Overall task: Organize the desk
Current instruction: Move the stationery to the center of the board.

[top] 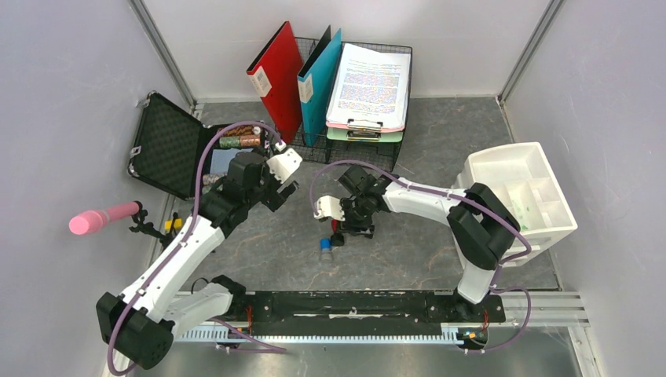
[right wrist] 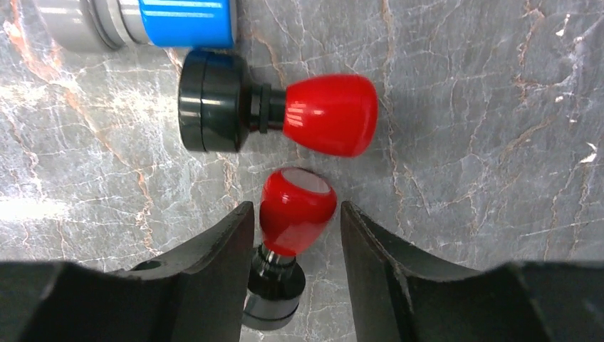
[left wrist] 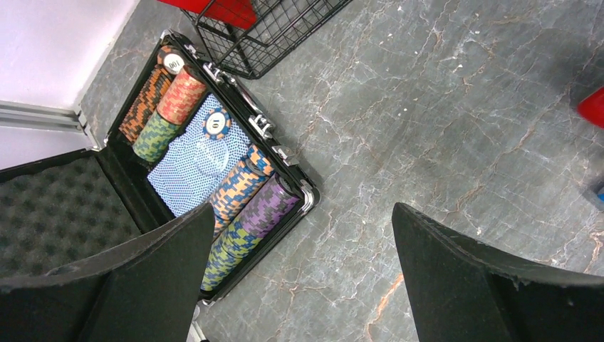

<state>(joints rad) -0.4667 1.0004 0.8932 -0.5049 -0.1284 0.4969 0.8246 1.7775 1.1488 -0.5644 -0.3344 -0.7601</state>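
Note:
The desk (top: pixel 440 133) is a dark-grey stone-look top. In the right wrist view my right gripper (right wrist: pixel 295 208) is open, its fingers on either side of an upright red-knobbed stamp (right wrist: pixel 298 217) with a black base, with a small gap on the right side. A second red stamp (right wrist: pixel 285 114) lies on its side just beyond, and a blue and grey cylinder (right wrist: pixel 142 21) beyond that. From above, the right gripper (top: pixel 339 224) is low at mid-desk over these items (top: pixel 326 245). My left gripper (top: pixel 289 179) is open and empty above bare desk (left wrist: pixel 427 107), beside the chip case.
An open black case (top: pixel 169 145) of poker chips (left wrist: pixel 235 192) sits at the back left. A wire basket (top: pixel 314 149) holds red and teal folders and clipboards (top: pixel 369 86). A white organiser (top: pixel 522 188) stands at the right. A pink-handled tool (top: pixel 102 218) sits at the left wall.

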